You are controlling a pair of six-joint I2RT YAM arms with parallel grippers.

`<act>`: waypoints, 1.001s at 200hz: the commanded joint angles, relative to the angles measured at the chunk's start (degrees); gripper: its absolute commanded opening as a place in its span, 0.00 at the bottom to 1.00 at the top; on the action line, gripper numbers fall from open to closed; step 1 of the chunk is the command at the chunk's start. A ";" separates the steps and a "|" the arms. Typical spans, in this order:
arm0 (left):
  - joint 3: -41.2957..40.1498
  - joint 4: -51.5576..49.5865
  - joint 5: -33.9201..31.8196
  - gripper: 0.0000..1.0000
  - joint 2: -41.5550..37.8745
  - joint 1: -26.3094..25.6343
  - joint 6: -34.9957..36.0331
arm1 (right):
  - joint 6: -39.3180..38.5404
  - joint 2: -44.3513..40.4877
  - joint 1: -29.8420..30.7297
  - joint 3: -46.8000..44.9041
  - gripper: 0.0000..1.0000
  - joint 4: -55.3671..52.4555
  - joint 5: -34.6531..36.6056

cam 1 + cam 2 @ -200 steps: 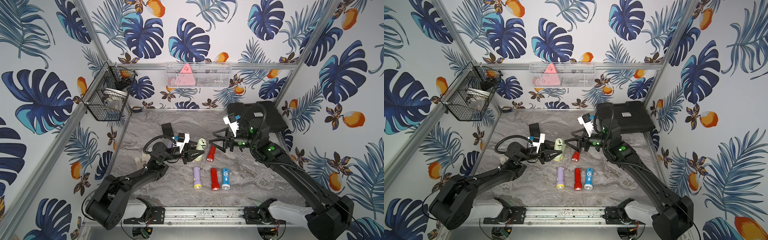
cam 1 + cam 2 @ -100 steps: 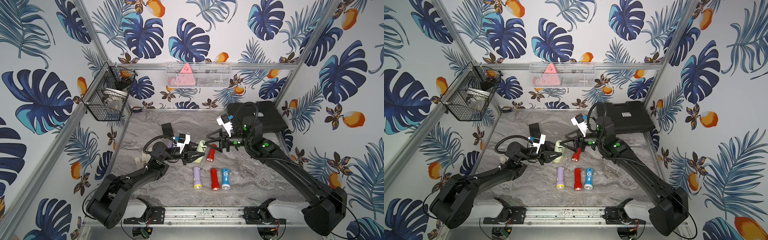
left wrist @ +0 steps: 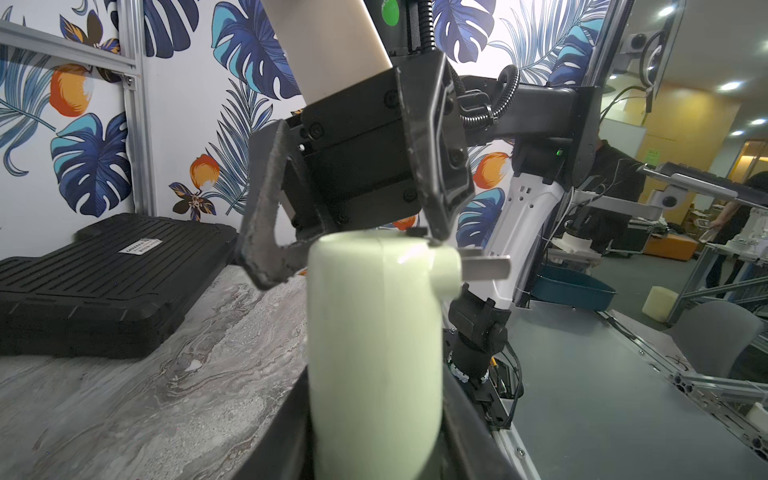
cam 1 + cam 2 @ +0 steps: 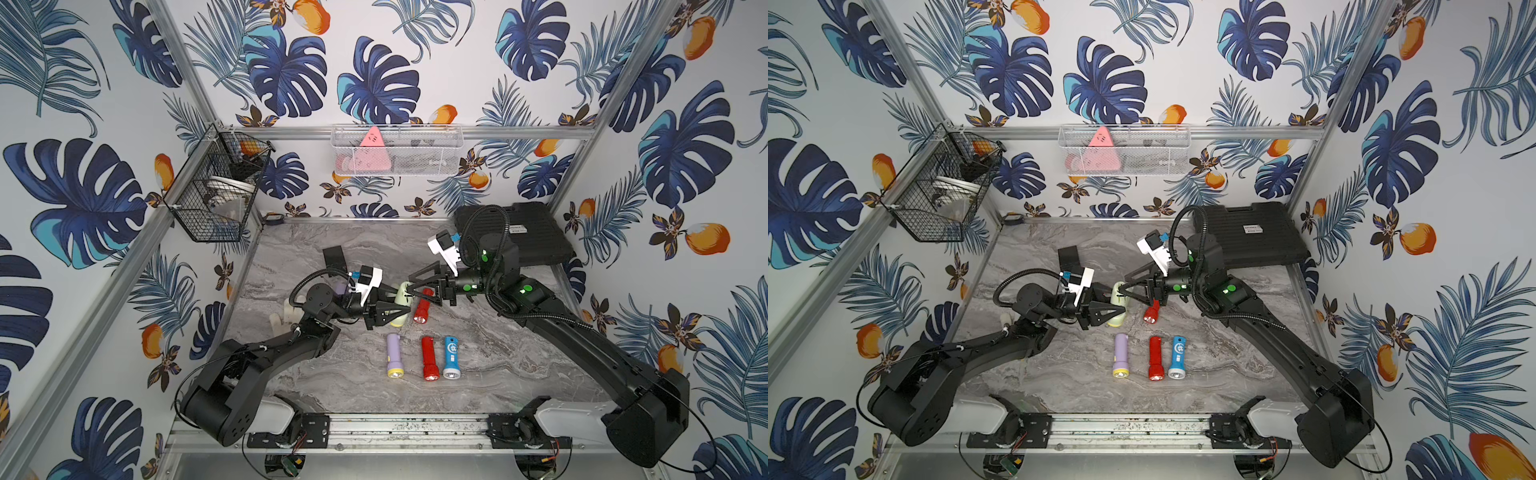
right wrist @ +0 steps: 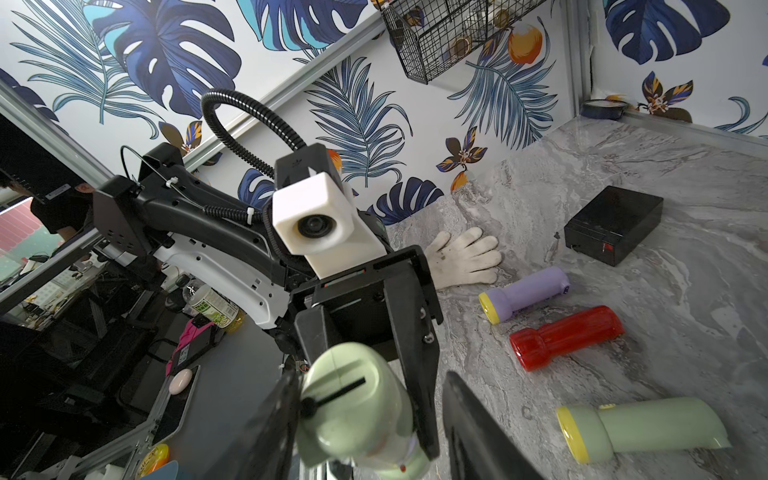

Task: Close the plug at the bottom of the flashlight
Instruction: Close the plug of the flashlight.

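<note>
Left gripper [image 4: 395, 316] held green flashlight [image 3: 374, 332], jaws clenched. Right gripper [image 4: 410, 290], 2 o'clock of it, jaws parted, straddled end with protruding plug [image 3: 449, 266]. Closing step in hand. Next needed: push flush.

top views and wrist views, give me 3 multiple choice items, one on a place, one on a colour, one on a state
1. Where on the table is the black case? A back right corner; B front left corner; C centre.
2. The flashlight in the left gripper is: A red; B pale green; C blue.
3. The plug at its bottom is: A folded flush; B folded out; C missing.
Answers: 1 A, it lies where the back and right walls meet. 2 B, the left wrist view shows its pale green body. 3 B, the metal prongs stick out sideways.
</note>
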 commanded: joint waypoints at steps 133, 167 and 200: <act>1.21 6.88 1.08 0.00 -3.55 0.83 -1.92 | -0.30 3.39 1.24 -2.77 0.27 -0.65 -1.01; 1.21 7.46 1.17 0.00 -3.94 1.35 -2.39 | -0.86 3.67 1.41 -2.74 0.24 -1.65 -0.49; 1.30 6.03 0.99 0.00 -5.23 1.95 -1.40 | -1.24 3.97 1.46 -2.83 0.18 -2.39 -0.39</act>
